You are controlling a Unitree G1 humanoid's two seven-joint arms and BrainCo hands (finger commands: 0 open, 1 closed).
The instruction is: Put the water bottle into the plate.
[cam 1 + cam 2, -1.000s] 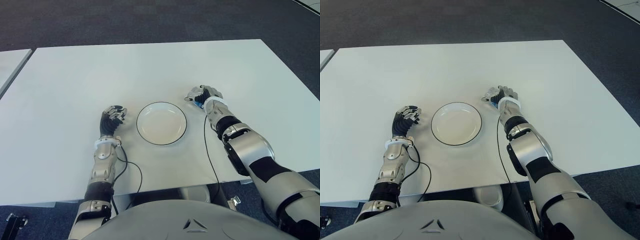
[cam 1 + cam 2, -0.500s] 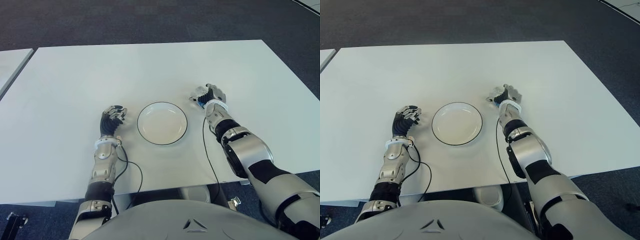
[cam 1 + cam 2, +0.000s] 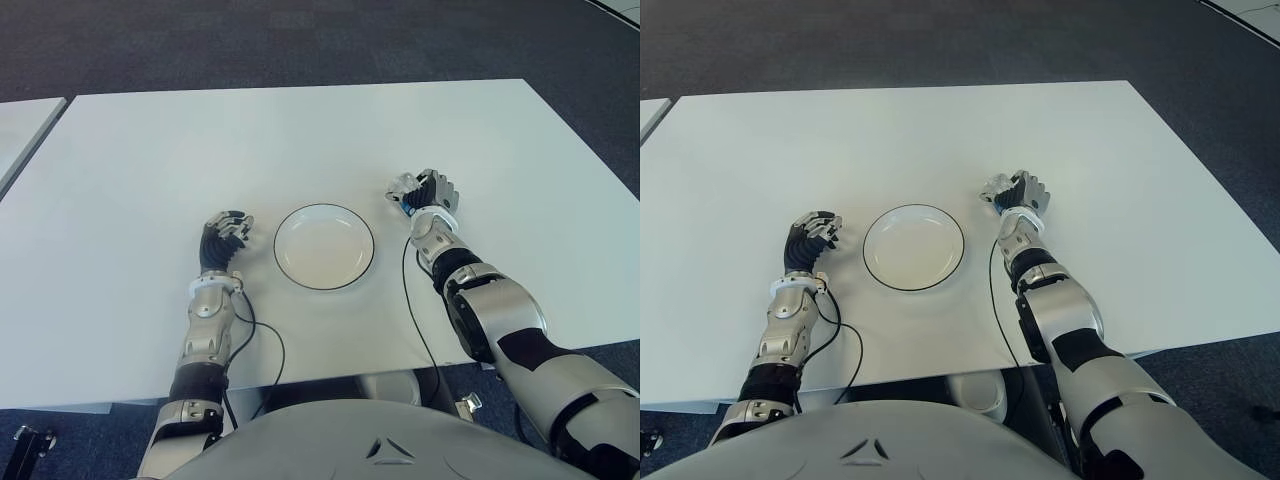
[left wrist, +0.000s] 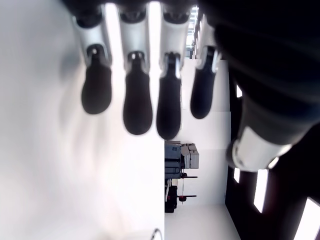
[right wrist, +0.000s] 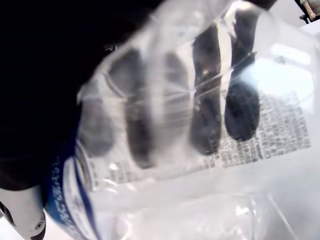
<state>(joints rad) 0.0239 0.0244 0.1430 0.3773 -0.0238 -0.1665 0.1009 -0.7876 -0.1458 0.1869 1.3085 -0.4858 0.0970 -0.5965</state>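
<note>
Fingers of the right hand (image 3: 428, 193) are wrapped round the water bottle (image 5: 180, 150); its own wrist view shows dark fingertips pressing through clear plastic, with a printed label and a blue band close against the palm. From where I stand at the table (image 3: 300, 130), that hand shows just right of the plate (image 3: 324, 247) and slightly farther back, with a bit of clear bottle poking out on its left side. I can't tell whether the bottle's base touches the tabletop or is raised off it.

On the other side, the left hand (image 3: 224, 238) shows just left of the plate, fingers loosely bent and holding nothing; its wrist view shows only four dark fingertips (image 4: 137, 102) over white surface.

White with a thin dark rim, the plate sits between both hands with nothing in it.

As I judge it, the grasp looks made and the carry comes next. That calls for bringing the bottle clear of the table, travelling left and a touch nearer until it is over the plate's middle, then lowering it inside the rim before the fingers let go. A thin plastic bottle may flex under the grip, and one set down upright may tip on release, so a gentle placement near the centre seems wise.
</note>
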